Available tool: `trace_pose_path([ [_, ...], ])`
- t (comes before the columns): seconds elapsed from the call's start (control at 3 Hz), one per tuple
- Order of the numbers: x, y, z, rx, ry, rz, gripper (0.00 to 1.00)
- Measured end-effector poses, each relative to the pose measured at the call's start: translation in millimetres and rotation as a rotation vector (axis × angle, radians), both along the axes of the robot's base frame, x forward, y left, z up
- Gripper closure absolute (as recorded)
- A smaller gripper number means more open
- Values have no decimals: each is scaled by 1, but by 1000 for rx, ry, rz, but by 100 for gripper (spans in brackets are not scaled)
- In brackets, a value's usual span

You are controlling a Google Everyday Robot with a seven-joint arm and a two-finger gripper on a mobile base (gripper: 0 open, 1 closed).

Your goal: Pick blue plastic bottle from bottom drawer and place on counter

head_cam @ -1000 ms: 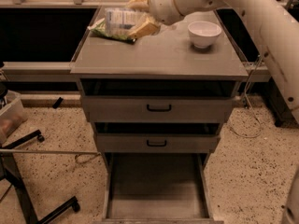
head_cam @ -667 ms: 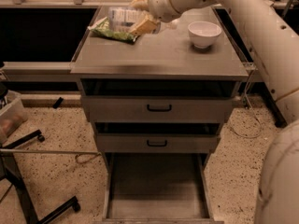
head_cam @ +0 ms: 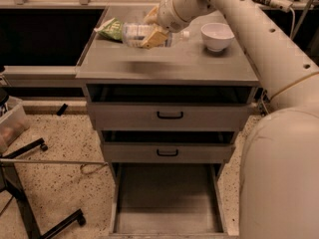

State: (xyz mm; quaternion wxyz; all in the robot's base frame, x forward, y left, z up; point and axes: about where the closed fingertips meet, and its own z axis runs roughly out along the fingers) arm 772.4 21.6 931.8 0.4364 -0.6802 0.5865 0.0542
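Observation:
My gripper (head_cam: 152, 28) is over the back left part of the counter (head_cam: 169, 66), shut on the blue plastic bottle (head_cam: 134, 34). The bottle is clear with a pale label and lies on its side in the tan fingers (head_cam: 155, 37), white cap pointing right toward the bowl. It hangs a little above the counter, with a faint shadow under it. The bottom drawer (head_cam: 167, 198) is pulled open at the bottom of the view, and its grey floor is bare.
A green snack bag (head_cam: 109, 29) lies on the counter just left of the bottle. A white bowl (head_cam: 217, 36) stands at the back right. Two drawers with black handles (head_cam: 169, 115) sit slightly open. A black wheeled stand (head_cam: 30, 193) and a plastic bin (head_cam: 10, 123) are at the left.
The gripper with the bottle has moved slightly forward and down over the counter, away from the snack bag. My arm now fills more of the right side.

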Motion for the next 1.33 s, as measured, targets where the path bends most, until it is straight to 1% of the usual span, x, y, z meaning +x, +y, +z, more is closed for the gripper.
trace_pose_path([
  [0.33, 2, 4, -22, -38, 66, 12, 100],
  [0.67, 1, 5, -46, -59, 129, 22, 100],
  [1.0, -1, 5, -64, -68, 178, 31, 100],
  [1.33, -1, 5, -65, -69, 179, 32, 100],
])
